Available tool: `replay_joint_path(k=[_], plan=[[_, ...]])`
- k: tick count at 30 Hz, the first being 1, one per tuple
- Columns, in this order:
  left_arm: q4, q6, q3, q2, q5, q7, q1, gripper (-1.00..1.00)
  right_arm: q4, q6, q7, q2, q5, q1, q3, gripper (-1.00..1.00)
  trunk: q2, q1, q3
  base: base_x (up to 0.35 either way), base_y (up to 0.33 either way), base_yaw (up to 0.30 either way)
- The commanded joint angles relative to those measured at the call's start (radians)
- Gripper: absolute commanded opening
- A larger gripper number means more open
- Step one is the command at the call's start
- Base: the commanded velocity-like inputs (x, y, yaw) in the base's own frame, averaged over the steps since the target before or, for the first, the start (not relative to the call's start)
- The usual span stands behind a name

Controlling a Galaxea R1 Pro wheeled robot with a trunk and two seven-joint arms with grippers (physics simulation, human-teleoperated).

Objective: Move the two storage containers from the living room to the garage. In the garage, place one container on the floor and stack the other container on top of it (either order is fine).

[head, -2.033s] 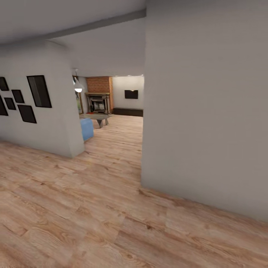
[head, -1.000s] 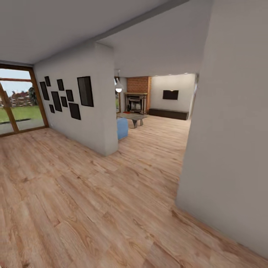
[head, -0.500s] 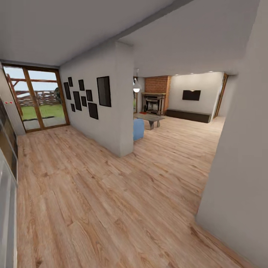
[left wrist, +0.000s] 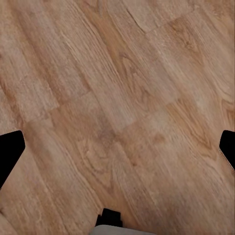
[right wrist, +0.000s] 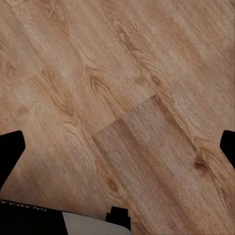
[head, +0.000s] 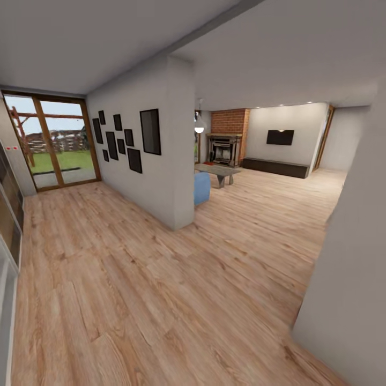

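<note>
Living room (head: 257, 161) ahead thru opening: brick fireplace (head: 228, 136), dark low cabinet (head: 276, 167), grey coffee table (head: 217, 170), blue sofa (head: 201, 187). Left fingers (left wrist: 11, 152) and right fingers (right wrist: 11, 149) spread wide, empty; light wood plank floor (head: 161, 279) beneath both.

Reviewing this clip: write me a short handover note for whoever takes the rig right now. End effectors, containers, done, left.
Left end effector: open, empty, fingertips wide apart over the wood plank floor.
Right end effector: open, empty, over the same plank flooring.
Containers: neither is held. The living room lies ahead past the partition wall, with its brick fireplace, grey coffee table, a corner of the blue sofa and the dark low cabinet.
Done: nothing yet, judging by the empty end effectors.
Left: drive in, find and fetch both containers, carry them to the garage, stack them.
</note>
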State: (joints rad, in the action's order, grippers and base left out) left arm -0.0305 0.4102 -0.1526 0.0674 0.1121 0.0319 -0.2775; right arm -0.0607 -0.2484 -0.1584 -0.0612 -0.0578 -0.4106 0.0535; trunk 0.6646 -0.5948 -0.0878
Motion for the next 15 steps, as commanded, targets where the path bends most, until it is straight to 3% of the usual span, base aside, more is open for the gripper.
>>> replay_joint_path(k=[1, 15], plan=[[-0.003, 0.005, 0.001, 0.000, 0.009, 0.000, -0.002, 1.00, -0.005, -0.008, 0.000, 0.000, -0.005, -0.002, 0.005, 1.00, 0.001, -0.001, -0.002, 0.327, 0.000, 0.000], [-0.003, 0.004, 0.001, -0.004, 0.009, -0.023, -0.002, 1.00, -0.004, -0.008, 0.000, 0.000, -0.005, -0.002, 0.005, 1.00, 0.001, -0.001, -0.002, 0.327, 0.000, 0.000]])
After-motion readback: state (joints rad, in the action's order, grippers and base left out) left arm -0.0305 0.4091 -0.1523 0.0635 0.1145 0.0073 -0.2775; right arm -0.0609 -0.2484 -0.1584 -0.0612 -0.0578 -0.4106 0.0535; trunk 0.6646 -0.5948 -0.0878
